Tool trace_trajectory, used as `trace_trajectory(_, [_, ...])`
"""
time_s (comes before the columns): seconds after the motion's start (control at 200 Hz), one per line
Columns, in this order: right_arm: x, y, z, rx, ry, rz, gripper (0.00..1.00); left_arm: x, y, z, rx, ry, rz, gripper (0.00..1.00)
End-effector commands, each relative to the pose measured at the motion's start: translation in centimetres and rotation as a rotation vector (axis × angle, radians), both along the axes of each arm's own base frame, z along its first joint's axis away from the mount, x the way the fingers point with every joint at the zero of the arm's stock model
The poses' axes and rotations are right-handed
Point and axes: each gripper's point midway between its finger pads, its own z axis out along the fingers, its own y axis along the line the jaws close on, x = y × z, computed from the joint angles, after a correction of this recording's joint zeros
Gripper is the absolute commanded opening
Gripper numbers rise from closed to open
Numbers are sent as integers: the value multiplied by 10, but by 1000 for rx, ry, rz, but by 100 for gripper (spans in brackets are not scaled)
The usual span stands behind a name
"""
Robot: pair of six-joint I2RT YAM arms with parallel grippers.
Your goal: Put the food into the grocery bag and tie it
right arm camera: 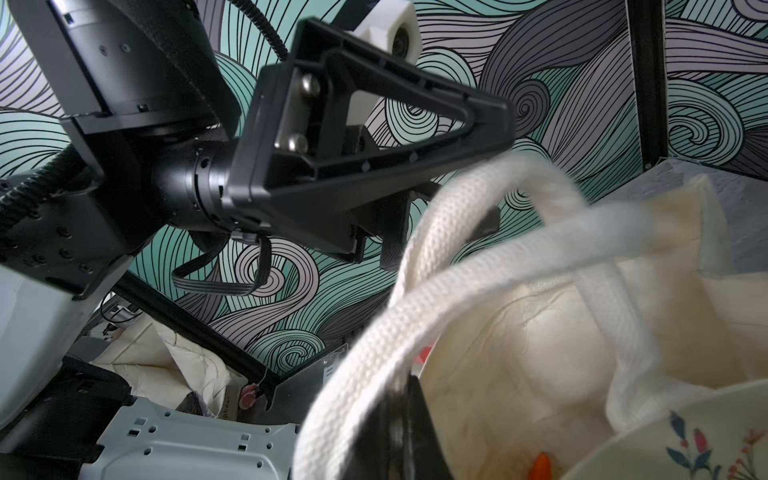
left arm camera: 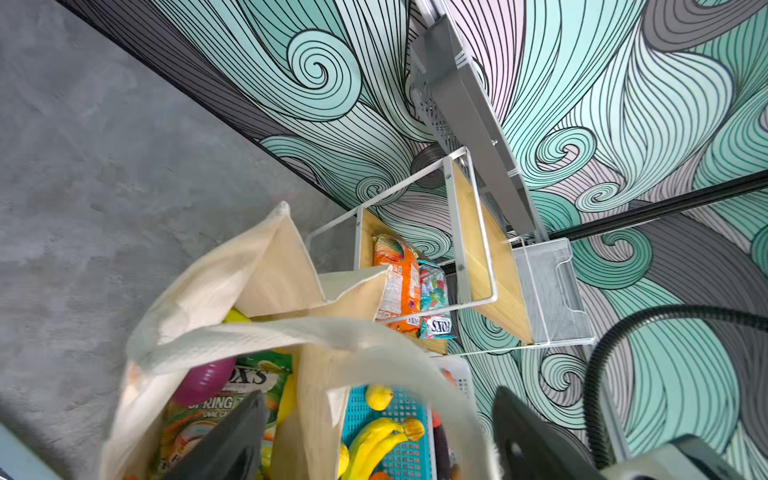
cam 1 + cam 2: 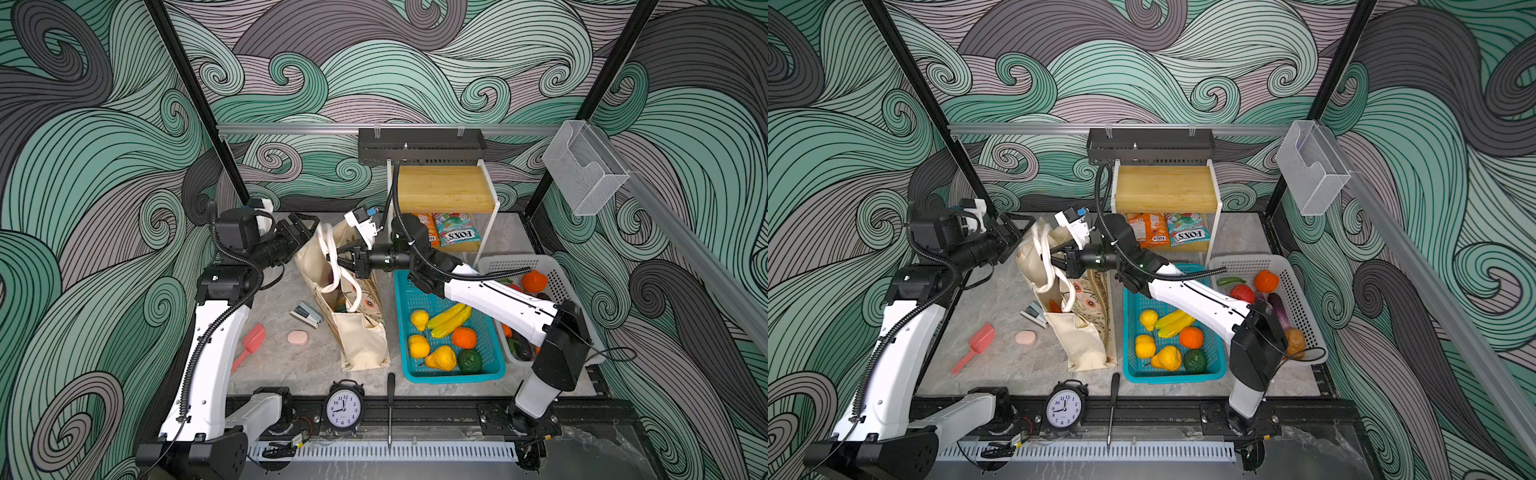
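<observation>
Grocery bag (image 3: 359, 340): slumped on the grey tabletop (image 3: 274, 361), just beside the teal basket (image 3: 453, 376), mouth gaping.

Shown by the left wrist alone: inside the bag, a green-yellow candy packet (image 2: 232, 399), a purple onion (image 2: 203, 384) against it, a scrap of yellow (image 2: 237, 316) deeper in. Shown by the right wrist alone: an orange carrot tip (image 1: 542, 465) low in the bag. Shown in both top views alone: both baskets whole.

Left gripper (image 2: 378, 392): spread wide over the bag's mouth, a blurred rope handle (image 2: 291, 332) crossing between the fingers. Right gripper (image 3: 337, 261): pressed together, tips against the handles; pinching or merely touching, cannot tell.

Only a narrow strip between bag and teal basket. Barer tabletop on the bag's far side from the teal basket, shared with a stapler (image 3: 306, 314), a pink oval (image 3: 297, 337) and a red scoop (image 3: 251, 343).

In the teal basket: a banana bunch (image 3: 449, 320), yellow fruits (image 3: 419, 345), an orange (image 3: 464, 337), a yellow-orange pear shape (image 3: 441, 358), a dark green ball (image 3: 469, 360). Beside it, away from the bag, a white basket (image 3: 1289, 270): orange fruit (image 3: 1266, 281), red piece (image 3: 1241, 293), green pepper (image 3: 1230, 281), purple aubergine (image 3: 1279, 309). Behind the teal basket, a shelf rack (image 3: 446, 187) with a teal-red candy packet (image 3: 459, 232) and an orange packet (image 3: 1146, 230).
</observation>
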Motion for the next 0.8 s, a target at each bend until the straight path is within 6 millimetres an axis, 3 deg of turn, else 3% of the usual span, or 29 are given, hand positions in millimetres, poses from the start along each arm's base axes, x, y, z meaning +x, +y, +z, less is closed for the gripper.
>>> trace_trajectory(0.0, [-18,-4,2,-13,-19,55,0,-3,-3,31,-58,-92,-15,89])
trace_trajectory(0.1, [-20,-3,2,-15,-23,61,0,-2,-7,27,-75,-75,-38,92])
trace_trajectory(0.165, [-19,-4,4,-8,-26,56,0,-1,-10,13,-82,-25,-56,89])
trace_trajectory(0.245, [-20,-4,7,-3,-29,56,0,2,-10,-4,-107,-8,-46,78])
trace_trajectory(0.345, [-23,-2,6,-10,-31,71,0,6,-13,0,-154,-53,-60,62])
trace_trajectory(0.465, [-21,-2,4,-17,-25,57,0,7,-20,7,-166,-52,-109,39])
trace_trajectory(0.62, [-19,-5,7,-23,-40,35,0,6,-21,5,-137,-50,-132,0])
trace_trajectory(0.725, [-19,-10,9,-30,-50,21,0,2,-22,15,-112,-66,-146,0])
trace_trajectory(0.791, [-18,-12,8,-42,-54,7,8,-2,-22,21,-101,-79,-148,0])
